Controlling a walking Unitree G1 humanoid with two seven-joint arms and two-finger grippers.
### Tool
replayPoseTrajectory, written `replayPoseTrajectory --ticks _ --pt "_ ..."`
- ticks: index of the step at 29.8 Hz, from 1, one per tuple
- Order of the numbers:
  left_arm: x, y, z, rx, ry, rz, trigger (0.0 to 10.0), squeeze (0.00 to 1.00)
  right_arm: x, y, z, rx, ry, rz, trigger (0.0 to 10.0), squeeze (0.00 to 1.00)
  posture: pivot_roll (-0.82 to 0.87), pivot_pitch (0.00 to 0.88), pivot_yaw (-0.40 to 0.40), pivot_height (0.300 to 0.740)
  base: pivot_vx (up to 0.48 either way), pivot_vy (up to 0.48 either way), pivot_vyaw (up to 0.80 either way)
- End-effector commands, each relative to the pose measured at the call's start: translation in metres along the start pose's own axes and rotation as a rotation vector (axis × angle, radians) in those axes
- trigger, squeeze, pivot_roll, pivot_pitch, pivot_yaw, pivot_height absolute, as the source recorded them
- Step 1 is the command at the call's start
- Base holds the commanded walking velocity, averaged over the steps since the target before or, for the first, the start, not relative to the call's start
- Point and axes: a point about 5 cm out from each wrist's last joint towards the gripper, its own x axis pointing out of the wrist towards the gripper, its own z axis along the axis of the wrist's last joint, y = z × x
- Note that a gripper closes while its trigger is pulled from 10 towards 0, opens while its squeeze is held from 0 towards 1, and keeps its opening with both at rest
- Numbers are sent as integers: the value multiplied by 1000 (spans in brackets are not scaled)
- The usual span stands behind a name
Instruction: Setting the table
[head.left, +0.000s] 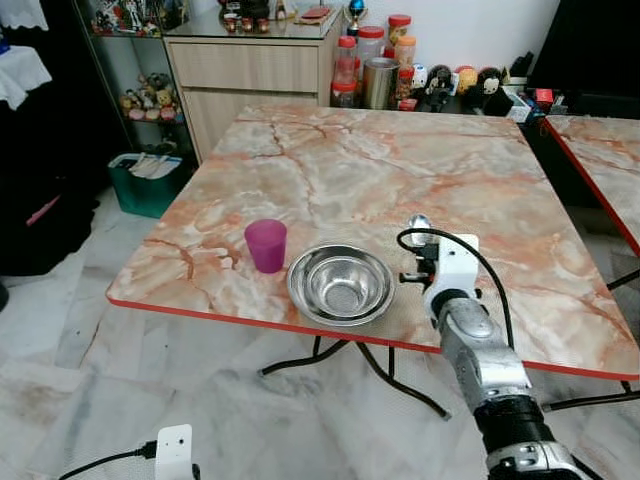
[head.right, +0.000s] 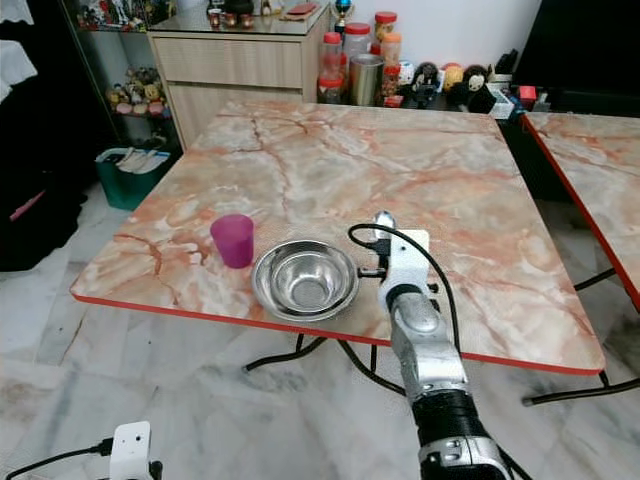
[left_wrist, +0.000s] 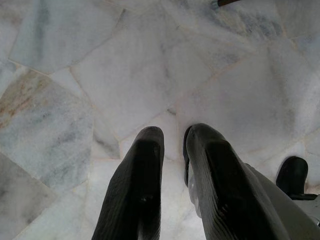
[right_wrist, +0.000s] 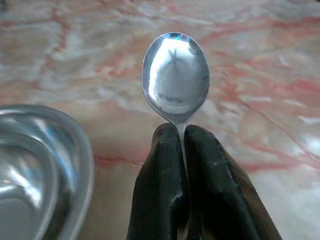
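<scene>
Beside the steel bowl (head.left: 340, 284), right tool (right_wrist: 181, 131) clamps a spoon (right_wrist: 175, 79); left tool (left_wrist: 172, 137) slightly apart.

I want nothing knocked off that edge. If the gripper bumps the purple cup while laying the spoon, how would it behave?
The purple cup looks like small thin plastic, so probably light and easily shoved. It stands upright and taller than wide, so it may tip. It sits near the table edge and, being round, could roll off.

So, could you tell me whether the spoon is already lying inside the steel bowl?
No, the spoon is pinched between the right gripper's fingers, held above the marble table beside the steel bowl.
</scene>
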Motion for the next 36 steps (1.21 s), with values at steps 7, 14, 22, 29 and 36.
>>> replayPoseTrajectory --ticks 7,14,22,29,36 --pt "0 4 -2 6 15 13 10000 0 9 3 1 1 29 12 10000 0 12 48 3 740 0 0 0" --pt "0 6 -4 5 21 16 10000 0 15 6 2 19 37 18 10000 0 12 51 -1 740 0 0 0" --pt "-1 7 -5 5 27 15 10000 0 19 4 -3 33 61 3 10000 0 14 52 -5 740 0 0 0" --pt "-1 7 -5 18 25 11 10000 0 22 -1 -5 37 75 -23 10000 0 14 52 -5 740 0 0 0" --pt "-1 8 -5 19 24 15 10000 0 24 0 -3 42 63 -16 10000 0 15 54 -4 740 0 0 0"
